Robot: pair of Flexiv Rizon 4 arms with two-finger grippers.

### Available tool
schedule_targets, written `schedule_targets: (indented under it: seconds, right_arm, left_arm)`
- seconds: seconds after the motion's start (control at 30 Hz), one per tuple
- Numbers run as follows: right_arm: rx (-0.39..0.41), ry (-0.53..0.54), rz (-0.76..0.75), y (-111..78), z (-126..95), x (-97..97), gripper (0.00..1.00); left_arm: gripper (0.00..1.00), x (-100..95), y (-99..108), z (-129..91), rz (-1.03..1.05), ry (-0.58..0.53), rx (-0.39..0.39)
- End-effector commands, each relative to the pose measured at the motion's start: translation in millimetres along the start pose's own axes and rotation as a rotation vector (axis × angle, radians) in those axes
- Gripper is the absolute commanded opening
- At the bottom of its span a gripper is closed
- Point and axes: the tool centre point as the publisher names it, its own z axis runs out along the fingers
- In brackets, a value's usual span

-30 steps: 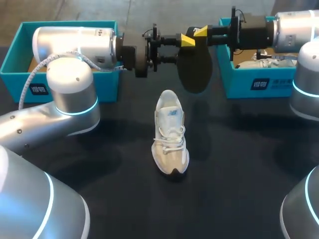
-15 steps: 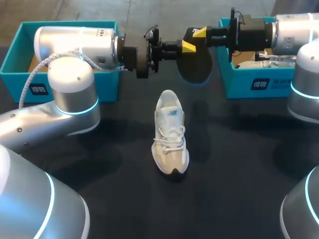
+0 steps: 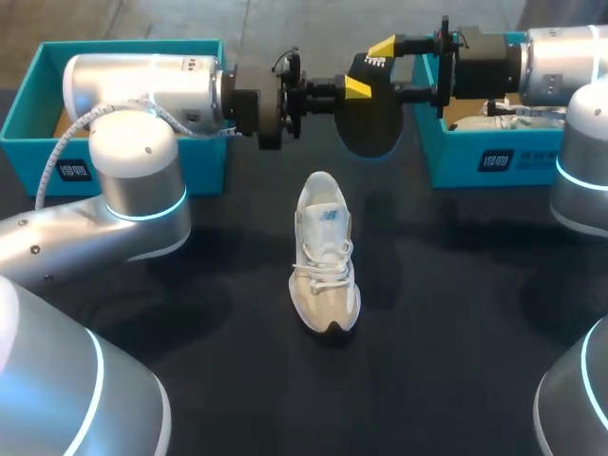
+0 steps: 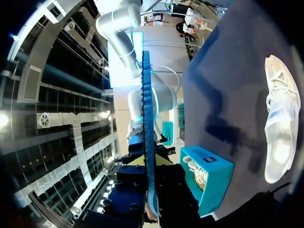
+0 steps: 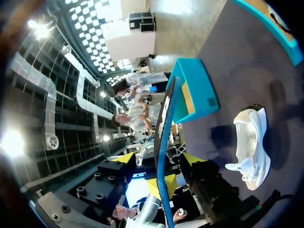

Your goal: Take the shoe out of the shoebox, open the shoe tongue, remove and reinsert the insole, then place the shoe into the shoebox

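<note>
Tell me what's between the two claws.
The dark insole, seen in the head view: left claw grips it, right claw stands open around it.

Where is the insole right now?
In the head view the insole hangs at the table's far middle, beyond the shoe, held by the left gripper, with the right gripper open around it.

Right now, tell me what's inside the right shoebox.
A white shoe lies in it. The right arm covers most of the box, so the rest is hidden.

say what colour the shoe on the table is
Shoe: white and beige; clearest in the head view.
</note>
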Motion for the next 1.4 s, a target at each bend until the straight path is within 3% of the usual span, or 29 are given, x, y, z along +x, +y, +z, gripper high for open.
schedule_targets:
  seconds: [0.03,0.73,1.2,1.4]
  right_arm:
    - [0.006,0.000,-0.019,-3.0,-4,2.7,1.00]
    - [0.046,0.017,-0.202,-13.4,-20,7.8,1.00]
    - [0.028,-0.023,-0.234,-30.8,-57,-13.0,1.00]
    - [0.062,-0.006,-0.262,-35.4,-68,-14.8,1.00]
  left_arm:
    - [0.00,0.0,-2,-2,0.004,-0.003,-0.004]
    - [0.00,-4.7,-3,-12,-0.004,-0.019,-0.022]
    - [0.00,-6.5,-4,-17,0.000,-0.013,-0.037]
    - [0.00,-8.5,-6,-22,0.006,-0.010,-0.039]
